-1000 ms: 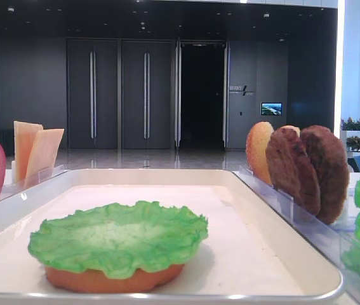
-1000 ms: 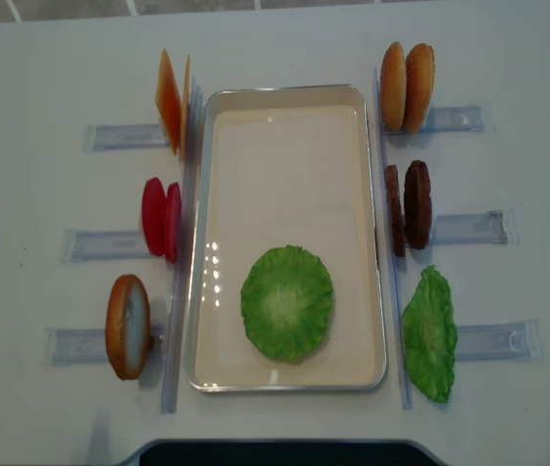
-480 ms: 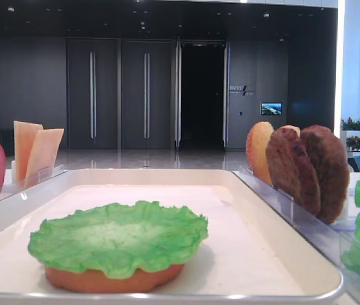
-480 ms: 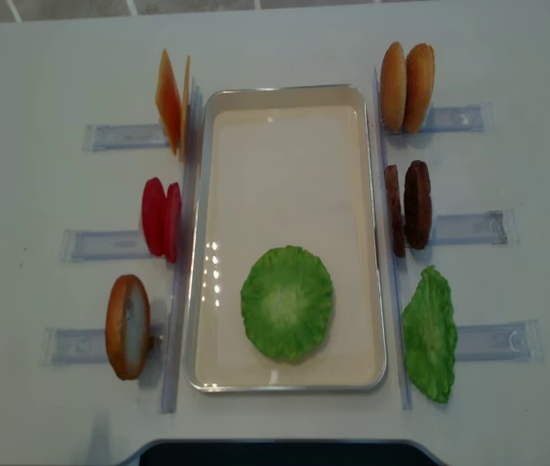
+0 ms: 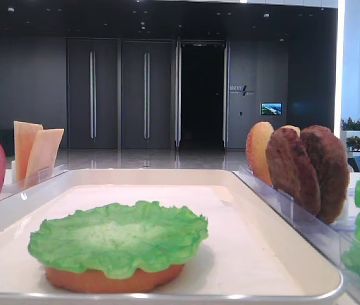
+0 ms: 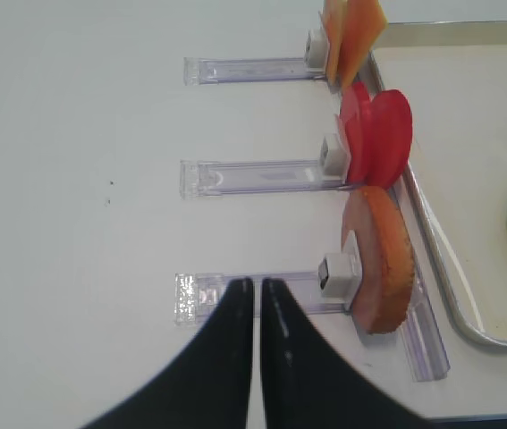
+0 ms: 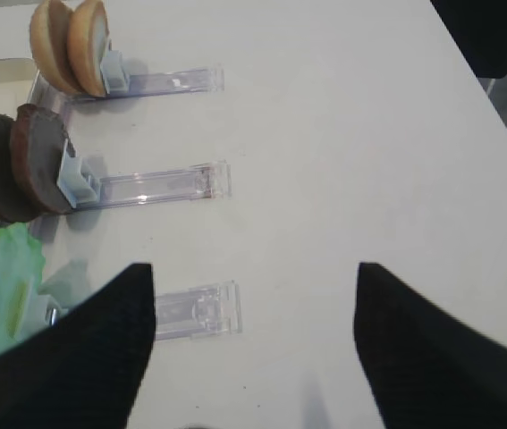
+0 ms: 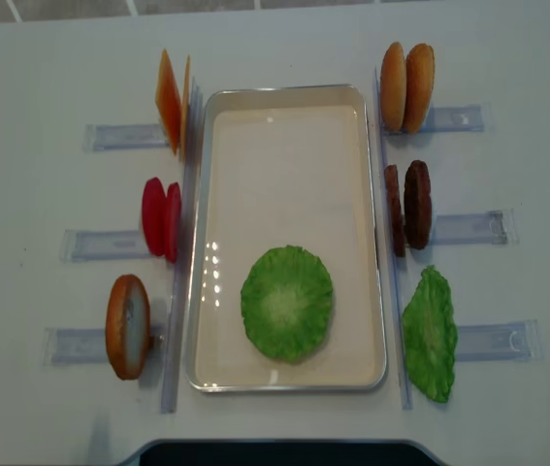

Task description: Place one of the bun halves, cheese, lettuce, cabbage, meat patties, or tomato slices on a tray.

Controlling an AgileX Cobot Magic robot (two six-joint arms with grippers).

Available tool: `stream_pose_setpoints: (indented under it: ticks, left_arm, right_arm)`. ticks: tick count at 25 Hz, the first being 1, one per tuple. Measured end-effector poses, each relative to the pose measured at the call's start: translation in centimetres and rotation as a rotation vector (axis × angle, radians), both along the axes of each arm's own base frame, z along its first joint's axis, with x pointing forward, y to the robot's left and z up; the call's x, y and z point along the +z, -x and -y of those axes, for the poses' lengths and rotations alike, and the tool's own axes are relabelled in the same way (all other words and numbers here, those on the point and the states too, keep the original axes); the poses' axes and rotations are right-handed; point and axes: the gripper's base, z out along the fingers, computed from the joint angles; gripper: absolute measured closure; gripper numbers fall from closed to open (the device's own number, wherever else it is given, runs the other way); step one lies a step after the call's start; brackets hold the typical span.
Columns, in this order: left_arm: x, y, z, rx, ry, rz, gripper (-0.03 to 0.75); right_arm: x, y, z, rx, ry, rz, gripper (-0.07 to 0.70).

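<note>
On the counter's left I see my left end effector (image 6: 257, 299) pinched together, empty, the lone bun half (image 6: 380, 259) just ahead-right; tray (image 8: 200, 243) centre; right end effector (image 7: 255, 308) spread, patties (image 7: 21, 163) ahead-left.

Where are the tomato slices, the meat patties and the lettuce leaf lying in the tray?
tomato slices (image 8: 161, 219), overhead view, on the red discs standing in the left rack.
meat patties (image 8: 415, 204), overhead view, on the outer brown disc.
lettuce in the tray (image 8: 287, 303), overhead view, on the leaf's pale centre.
</note>
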Motion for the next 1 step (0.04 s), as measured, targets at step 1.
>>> stream_pose_setpoints:
  ticks: [1]
  left_arm:
    - [0.0,0.0,0.0,0.0,0.0,0.0,0.702]
  right_arm:
    - [0.0,0.0,0.0,0.0,0.0,0.0,0.15]
